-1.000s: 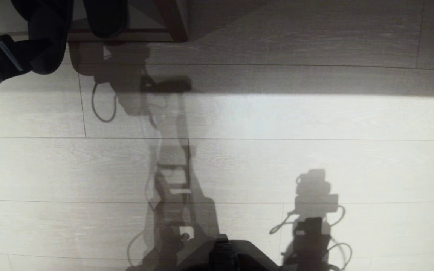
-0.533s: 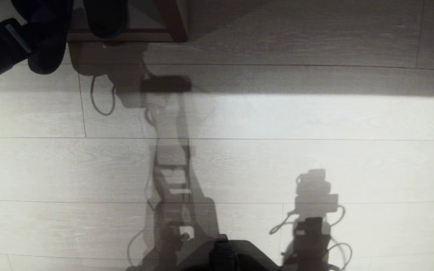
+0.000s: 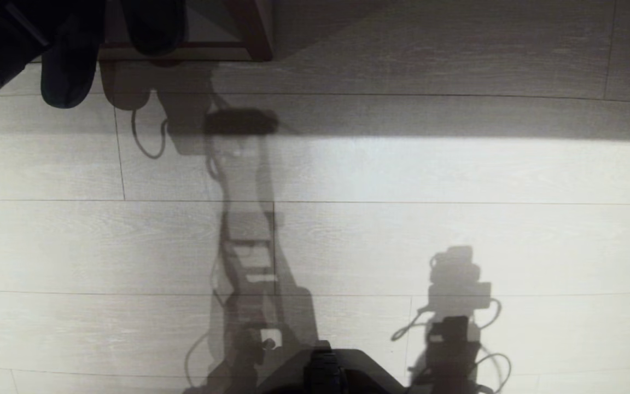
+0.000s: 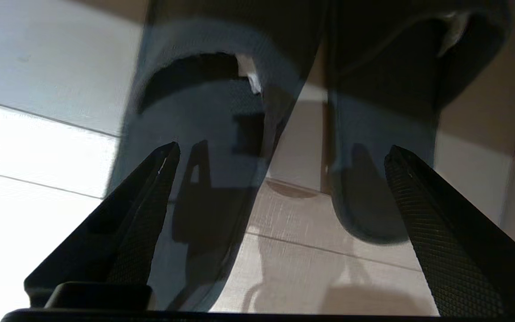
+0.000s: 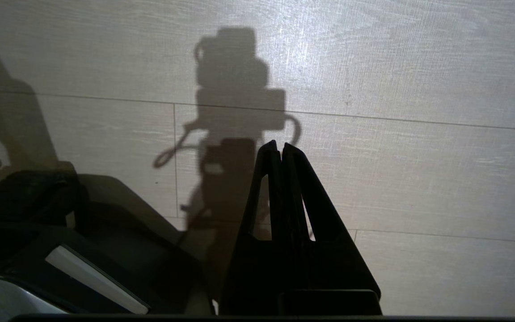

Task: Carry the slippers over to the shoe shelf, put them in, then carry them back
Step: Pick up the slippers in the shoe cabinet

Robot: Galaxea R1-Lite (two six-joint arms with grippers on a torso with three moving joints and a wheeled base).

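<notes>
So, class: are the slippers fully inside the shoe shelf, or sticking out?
Sticking out. Both slippers have heels overhanging the shoe shelf edge above the floor; the nearer one reaches farther.

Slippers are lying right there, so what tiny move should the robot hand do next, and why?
Probably ease the open left gripper forward over the slippers. Its fingers are spread wide and hold nothing, and both slippers lie just ahead, heels sticking out of the shoe shelf above the floor.

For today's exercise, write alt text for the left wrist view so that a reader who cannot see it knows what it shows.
The left end effector, its fingers spread wide and holding nothing, points at the pair of dark slippers lying side by side. Their heels stick out over the pale wood floor, and their toes point towards the beige shoe shelf.
</notes>
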